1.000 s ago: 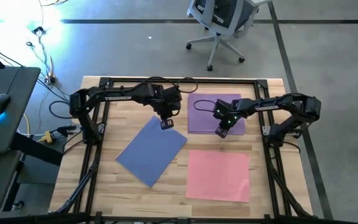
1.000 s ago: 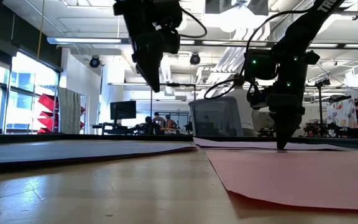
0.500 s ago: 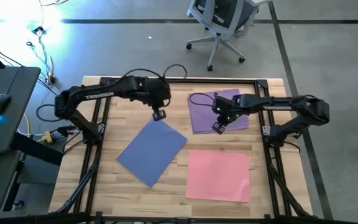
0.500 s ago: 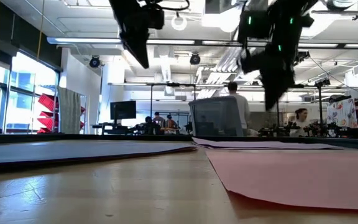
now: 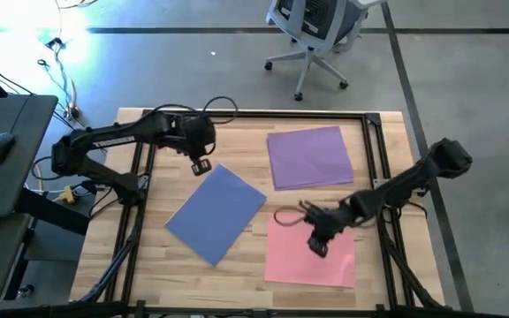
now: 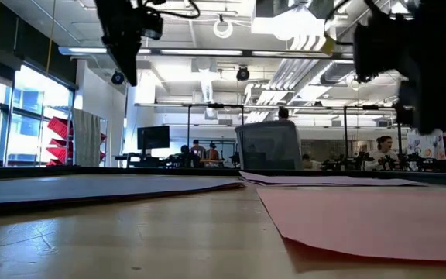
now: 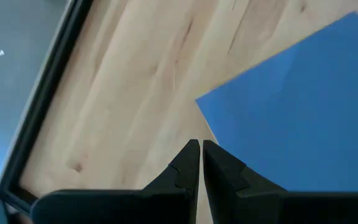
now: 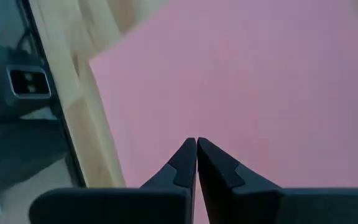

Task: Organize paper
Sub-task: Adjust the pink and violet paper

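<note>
Pale wood tabletop (image 5: 162, 265): a light, planked surface framed by a black metal rail (image 5: 254, 114), carrying three thin rectangular sheets of paper laid flat and apart from one another.
Purple sheet (image 5: 308, 157): a plain purple rectangle at the far right part of the table, slightly skewed, with nothing resting on it.
Blue sheet (image 5: 216, 213): a periwinkle blue rectangle turned on a diagonal, left of the table's middle; one corner points toward the far left.
Pink sheet (image 5: 300, 257): a plain pink rectangle at the near right, squarely aligned with the table edge; in the low view its near edge lifts a little off the wood.
Left gripper (image 5: 201, 164): hangs above bare wood just beyond the blue sheet's far corner; the low view shows it well clear of the paper.
Left fingers (image 7: 189, 163): dark and pressed together, nothing between them; in the left wrist view the blue sheet (image 7: 303, 112) lies ahead and to one side of the tips, its corner close to them.
Right gripper (image 5: 318, 245): over the upper middle of the pink sheet, its arm reaching in from the right rail.
Right fingers (image 8: 209, 163): dark, pressed together with nothing pinched; the pink sheet (image 8: 260, 87) fills the right wrist view beneath and ahead of the tips, its edge and bare wood off to one side.
Contact with pink sheet: none; the tips are clear of the paper.
Room behind: a grey office chair (image 5: 315, 35) stands on the floor past the far edge.
</note>
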Available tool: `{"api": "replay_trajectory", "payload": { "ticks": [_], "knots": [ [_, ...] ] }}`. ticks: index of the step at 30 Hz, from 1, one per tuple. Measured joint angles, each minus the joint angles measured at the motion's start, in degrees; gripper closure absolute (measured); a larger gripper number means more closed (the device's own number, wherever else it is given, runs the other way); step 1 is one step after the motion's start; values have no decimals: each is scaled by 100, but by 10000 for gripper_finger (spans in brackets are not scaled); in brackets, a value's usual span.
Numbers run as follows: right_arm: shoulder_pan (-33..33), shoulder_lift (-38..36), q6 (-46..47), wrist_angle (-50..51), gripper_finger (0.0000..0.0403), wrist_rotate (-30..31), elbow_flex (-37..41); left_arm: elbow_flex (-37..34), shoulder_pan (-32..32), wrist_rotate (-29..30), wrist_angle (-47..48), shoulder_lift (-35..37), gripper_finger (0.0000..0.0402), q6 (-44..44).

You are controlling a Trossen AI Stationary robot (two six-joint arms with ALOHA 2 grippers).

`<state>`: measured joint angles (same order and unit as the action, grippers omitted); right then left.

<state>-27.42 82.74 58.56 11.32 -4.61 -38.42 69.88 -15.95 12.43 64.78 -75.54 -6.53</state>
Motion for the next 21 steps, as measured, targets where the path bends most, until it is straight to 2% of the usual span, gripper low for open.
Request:
{"api": "replay_trajectory", "payload": {
  "ticks": [4,9,21],
  "knots": [
    [-196,544,-93,34,403,-47,49,-412,33,-173,-143,197,402,-135],
    [-128,954,-425,-53,403,-223,16,-501,79,-280,-174,224,402,-139],
    [-69,732,-583,756,403,-470,27,-502,153,-291,-186,224,402,-183]
  ]
}}
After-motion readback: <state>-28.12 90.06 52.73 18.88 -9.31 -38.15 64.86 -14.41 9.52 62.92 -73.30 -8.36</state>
